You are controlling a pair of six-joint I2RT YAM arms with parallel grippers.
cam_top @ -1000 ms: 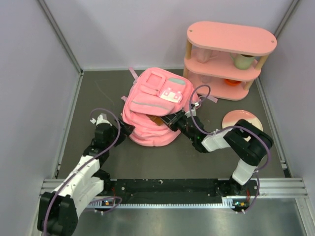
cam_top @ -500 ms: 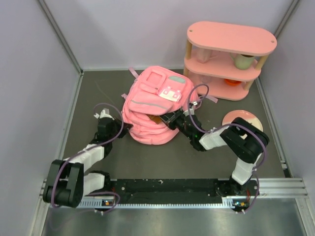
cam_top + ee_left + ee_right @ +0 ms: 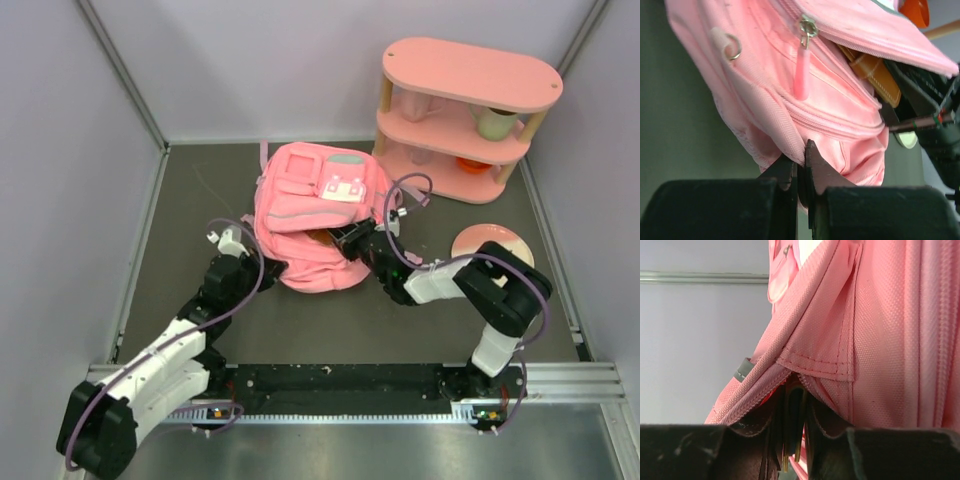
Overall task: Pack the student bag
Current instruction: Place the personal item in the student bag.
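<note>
The student bag [image 3: 310,200], a pink backpack, lies mid-table with its main zip gaping toward the right. My left gripper [image 3: 264,262] is at its lower left edge, shut on a fold of the pink fabric [image 3: 790,135]; the left gripper [image 3: 801,152] pinches it between the tips. A pink zipper pull [image 3: 801,75] hangs above. A brown leather case [image 3: 872,75] sticks out of the opening. My right gripper [image 3: 347,238] reaches into that opening. In the right wrist view the right gripper [image 3: 795,440] has its fingers slightly apart, with a thin dark gold-edged flat thing [image 3: 796,420] between them.
A pink oval shelf unit [image 3: 470,75] stands at the back right with a pale cup [image 3: 495,123] and an orange item [image 3: 473,166] on its shelves. A pink plate [image 3: 492,245] lies right of the right arm. Grey walls close in both sides.
My left gripper has shut on the bag's lower left edge and moved slightly up and to the right. The bag has shifted and its top flap lifted. My right fingers have parted a little.
</note>
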